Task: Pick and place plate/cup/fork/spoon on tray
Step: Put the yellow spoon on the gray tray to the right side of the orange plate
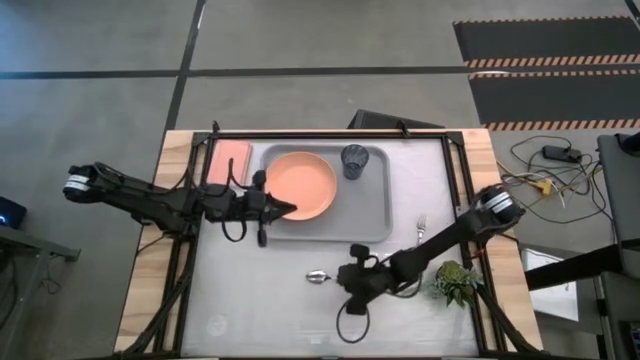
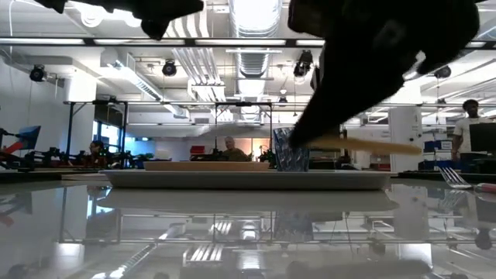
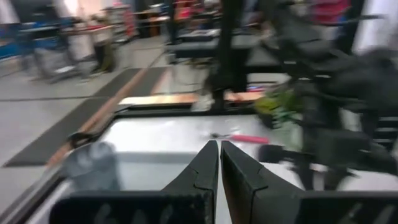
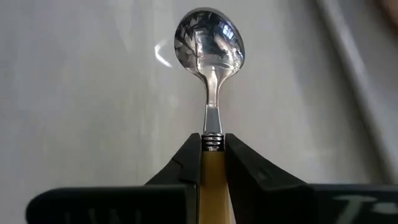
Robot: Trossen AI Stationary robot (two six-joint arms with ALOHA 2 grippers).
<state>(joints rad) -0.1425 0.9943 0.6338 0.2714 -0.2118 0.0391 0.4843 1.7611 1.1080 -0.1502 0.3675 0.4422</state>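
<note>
The salmon plate (image 1: 300, 185) and the dark blue-grey cup (image 1: 355, 160) stand on the grey tray (image 1: 380, 225). The red-handled fork (image 1: 421, 222) lies on the table right of the tray, and also shows in the left wrist view (image 3: 245, 138). My right gripper (image 1: 345, 276) is shut on the spoon (image 4: 210, 43) near the table's front, below the tray. My left gripper (image 1: 290, 208) is shut and empty, raised over the plate's near left edge; its closed fingers (image 3: 219, 149) point toward the table's right. My right gripper pinches the spoon's orange handle (image 4: 211, 163) between its two fingers, right behind the metal neck. The fingers lie along the spoon, coming from the table's right. The bowl (image 1: 318, 275) sticks out past the fingertips toward the left. In the low view the handle (image 2: 384, 145) runs level, clear of the table.
A pink flat rectangle (image 1: 232, 160) lies left of the tray. A small green plant (image 1: 455, 283) stands at the near right, beside my right arm. People show in the room behind the table in the low view.
</note>
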